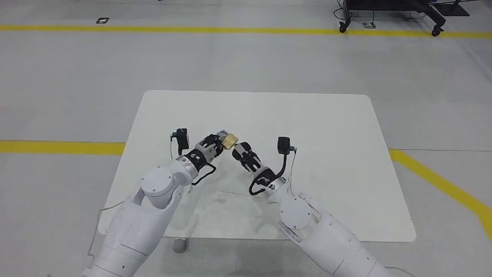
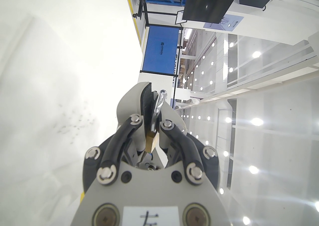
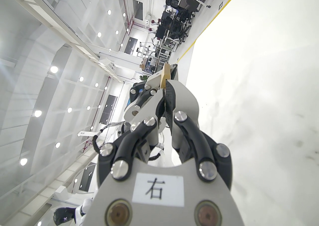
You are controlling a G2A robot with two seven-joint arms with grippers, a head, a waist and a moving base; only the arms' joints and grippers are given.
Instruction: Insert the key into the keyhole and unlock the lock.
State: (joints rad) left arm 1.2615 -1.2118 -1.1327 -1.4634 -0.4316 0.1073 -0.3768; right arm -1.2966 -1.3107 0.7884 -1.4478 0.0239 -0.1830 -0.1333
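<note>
Mid-frame in the top view, my left gripper (image 2: pixel 155 105) is clamped on the brass lock (image 1: pixel 229 140) over the white table (image 1: pixel 330 123), and my right gripper (image 3: pixel 167 87), fingers pinched nearly together on something I cannot make out, sits just beside it.

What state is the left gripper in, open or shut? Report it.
Shut on the lock: the left gripper clamps its brass body and silver shackle between its fingers.

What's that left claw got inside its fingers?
A brass padlock, pinched in the left gripper, its silver shackle poking out near the fingertips. The fingers cover only part of the lock's flat faces, and its keyhole cannot be seen.
</note>
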